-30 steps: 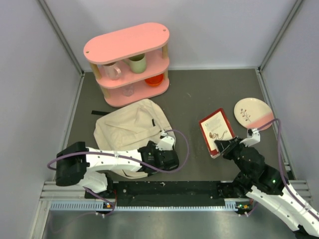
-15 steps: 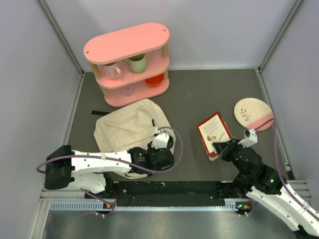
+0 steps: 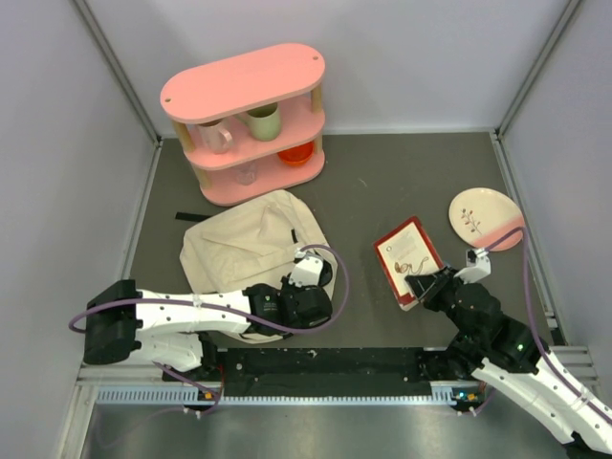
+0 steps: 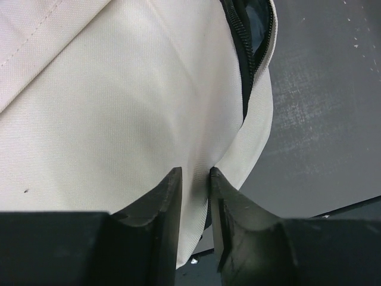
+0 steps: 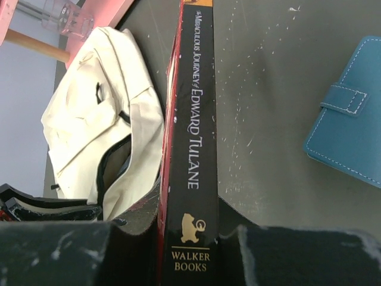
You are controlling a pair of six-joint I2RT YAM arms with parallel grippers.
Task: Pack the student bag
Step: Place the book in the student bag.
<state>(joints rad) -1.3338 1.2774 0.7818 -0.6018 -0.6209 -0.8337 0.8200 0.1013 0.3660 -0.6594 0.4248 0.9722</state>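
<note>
The student bag (image 3: 251, 251) is laid left of table centre, toward the near edge, its edge between the left gripper's closing fingers. The book (image 5: 190, 119) is clamped in the right gripper (image 5: 187, 221). If the coming thin pinch gets lost, the mouth probably gets flopped shut and the book snagged on the zipper (image 4: 253, 53).

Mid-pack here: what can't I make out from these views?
Student bag interior: left arm covers the opening in top view; both wrist views show only a dark slit.
Book cover: too small to read from top; right wrist shows just its spine.
Blue case: cut off by the right wrist frame's edge; unseen from top.
</note>
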